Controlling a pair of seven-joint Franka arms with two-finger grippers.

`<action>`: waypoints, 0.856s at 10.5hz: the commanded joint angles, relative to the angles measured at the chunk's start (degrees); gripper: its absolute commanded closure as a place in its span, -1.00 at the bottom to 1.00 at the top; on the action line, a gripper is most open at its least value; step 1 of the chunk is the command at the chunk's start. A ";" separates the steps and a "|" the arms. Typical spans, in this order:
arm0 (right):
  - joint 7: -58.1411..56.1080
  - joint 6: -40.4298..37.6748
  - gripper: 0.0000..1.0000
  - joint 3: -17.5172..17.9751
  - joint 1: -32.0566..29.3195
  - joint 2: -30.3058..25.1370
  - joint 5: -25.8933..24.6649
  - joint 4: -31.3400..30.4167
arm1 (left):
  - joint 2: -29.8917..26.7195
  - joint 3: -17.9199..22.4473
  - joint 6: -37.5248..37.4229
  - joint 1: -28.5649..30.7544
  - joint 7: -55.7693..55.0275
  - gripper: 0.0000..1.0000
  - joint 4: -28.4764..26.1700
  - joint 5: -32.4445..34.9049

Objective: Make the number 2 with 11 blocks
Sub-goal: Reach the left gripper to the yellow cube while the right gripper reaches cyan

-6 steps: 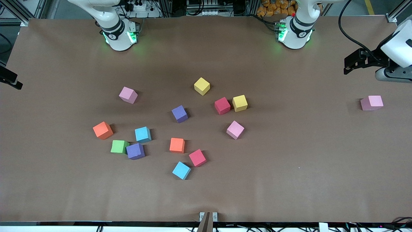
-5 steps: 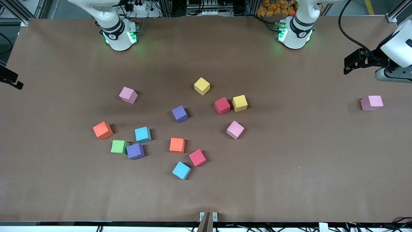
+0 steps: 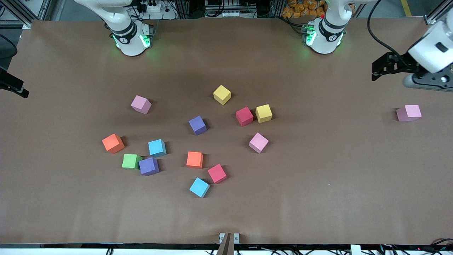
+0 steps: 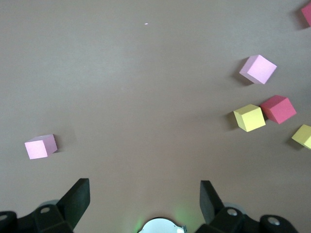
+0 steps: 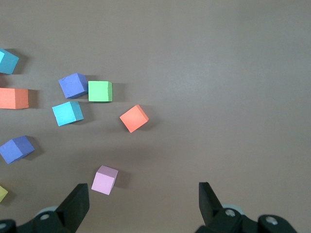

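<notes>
Fourteen blocks lie loose on the brown tabletop [image 3: 318,184], and no digit is laid out among them.

Most of the blocks sit in a scatter about the middle of the tabletop. A yellow block [image 3: 222,94] is the one closest to the edge where the arm bases stand. Just nearer the camera, a red block [image 3: 244,116] and a second yellow block [image 3: 263,113] sit side by side, almost touching. A purple block [image 3: 197,125] is beside them toward the right arm's end, and a pink block [image 3: 258,142] lies nearer the camera than the red and yellow pair.

Toward the right arm's end, a pale pink block [image 3: 141,104] stands alone. Nearer the camera than it are an orange block [image 3: 113,143], a light blue block [image 3: 157,147], a green block [image 3: 131,161] and a second purple block [image 3: 149,166]; the green and purple ones touch. Closer to the front edge lie a second orange block [image 3: 195,159], a second red block [image 3: 217,173] and a second light blue block [image 3: 199,187], the last two nearly corner to corner.

One more pink block [image 3: 408,113] sits well apart from the rest, near the edge at the left arm's end.

The left pincer [image 3: 380,69] hangs in the air over that end of the tabletop, near the lone pink block, its jaws wide apart and holding nothing. The right pincer [image 5: 143,204] hangs over the right arm's end, above bare tabletop beside the pale pink block; its jaws are also wide apart and empty.
</notes>
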 commanded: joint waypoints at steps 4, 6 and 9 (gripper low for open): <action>0.11 2.45 -1.00 -0.02 4.06 4.97 0.95 0.27 | 4.73 -1.50 1.58 -10.30 -8.38 -1.00 -1.03 -4.62; 0.29 5.25 -1.00 0.07 5.38 8.40 0.95 0.53 | 7.29 -1.50 4.65 -16.71 -18.14 -1.00 -1.20 -5.06; 0.20 6.51 -1.00 0.07 7.84 11.76 0.95 0.18 | 10.54 -1.59 12.54 -21.75 -35.79 -1.00 -3.82 -10.22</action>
